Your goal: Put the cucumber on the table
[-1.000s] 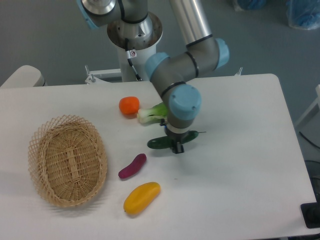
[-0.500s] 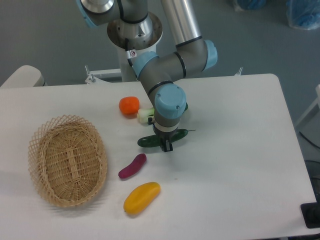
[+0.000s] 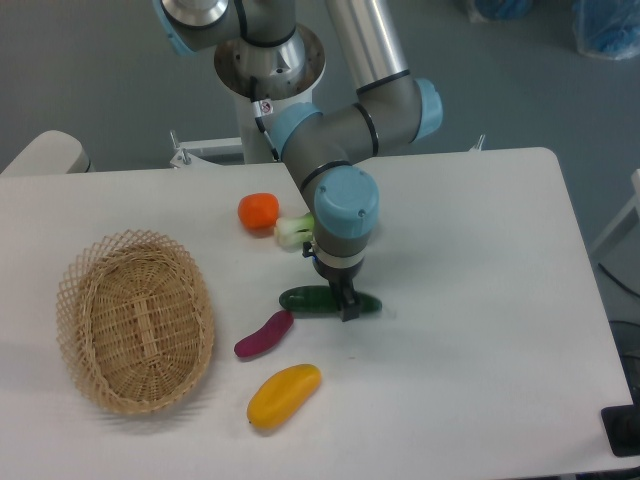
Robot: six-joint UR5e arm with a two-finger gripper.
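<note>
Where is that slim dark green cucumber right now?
The slim dark green cucumber lies near the middle of the white table, under the gripper, just above the short purple eggplant.

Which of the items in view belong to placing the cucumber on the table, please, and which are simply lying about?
Part of the job:
- cucumber, lying low over the table under the arm
- table
- end effector, at the cucumber

Just lying about:
- wicker basket
- purple eggplant
- yellow fruit
- orange fruit
- bok choy
</note>
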